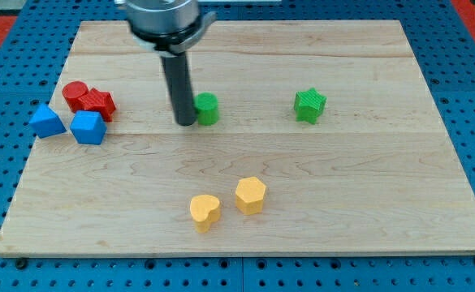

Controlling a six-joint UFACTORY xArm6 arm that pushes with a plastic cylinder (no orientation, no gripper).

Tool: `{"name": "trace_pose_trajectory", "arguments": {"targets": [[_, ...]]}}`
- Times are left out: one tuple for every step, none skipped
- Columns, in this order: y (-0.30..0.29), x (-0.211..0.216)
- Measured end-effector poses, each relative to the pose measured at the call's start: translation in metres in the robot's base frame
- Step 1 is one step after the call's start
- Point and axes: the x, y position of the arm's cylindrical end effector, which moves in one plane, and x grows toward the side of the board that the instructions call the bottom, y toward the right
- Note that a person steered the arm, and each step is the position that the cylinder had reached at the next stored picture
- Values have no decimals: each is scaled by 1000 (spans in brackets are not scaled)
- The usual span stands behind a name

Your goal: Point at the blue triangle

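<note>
Blue triangle [47, 122] lies at the far left of the frame, on the table's [343, 211] left edge, with a blue cube [88, 127] just to its right. My rod drops straight down from the top centre, and my tip [185, 122] rests on the table just left of the green cylinder [207, 108], about touching it and well apart from the triangle. I have no gripper here, so nothing is held. A red cylinder [75, 93] and another red block [98, 102] sit above the blue pair.
</note>
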Motion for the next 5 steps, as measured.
{"name": "trace_pose_trajectory", "arguments": {"targets": [[62, -1], [96, 2], [26, 76], [-81, 123], [-235, 124]]}}
